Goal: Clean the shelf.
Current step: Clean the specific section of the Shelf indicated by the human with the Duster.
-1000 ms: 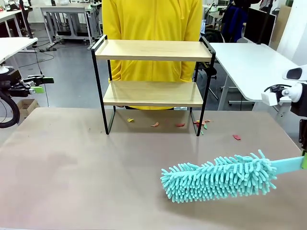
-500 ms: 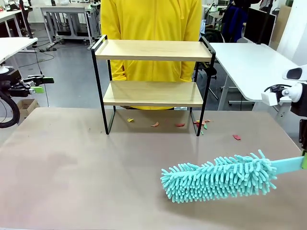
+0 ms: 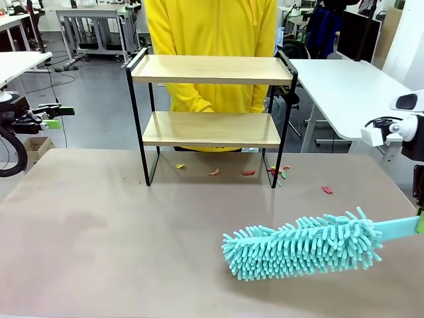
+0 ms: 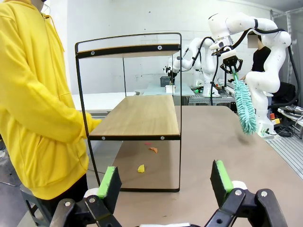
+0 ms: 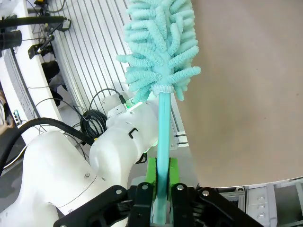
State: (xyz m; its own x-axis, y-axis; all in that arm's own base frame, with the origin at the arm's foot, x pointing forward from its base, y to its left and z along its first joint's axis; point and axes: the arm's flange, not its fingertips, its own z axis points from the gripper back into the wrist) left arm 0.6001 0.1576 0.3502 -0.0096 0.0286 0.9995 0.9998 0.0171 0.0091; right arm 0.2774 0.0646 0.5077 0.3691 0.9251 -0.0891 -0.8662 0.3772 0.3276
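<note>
Seemingly done: shelf (image 3: pixel 211 69) boards bare, scraps (image 3: pixel 214 172) on bench (image 3: pixel 99 232) below; right tool (image 5: pixel 161 175) grips duster (image 3: pixel 305 248), left tool (image 4: pixel 165 179) spread wide, empty

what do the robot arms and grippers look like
Both arms are glossy white with rounded joints, like the right arm. The left gripper and right gripper are black, two-fingered, with bright green pads. Black cables coil near the right arm's base.

Lab rm w/ grey floor (image 3: pixel 99 112), white tables (image 3: pixel 344 86) behind, white wall (image 4: pixel 118 19).
</note>
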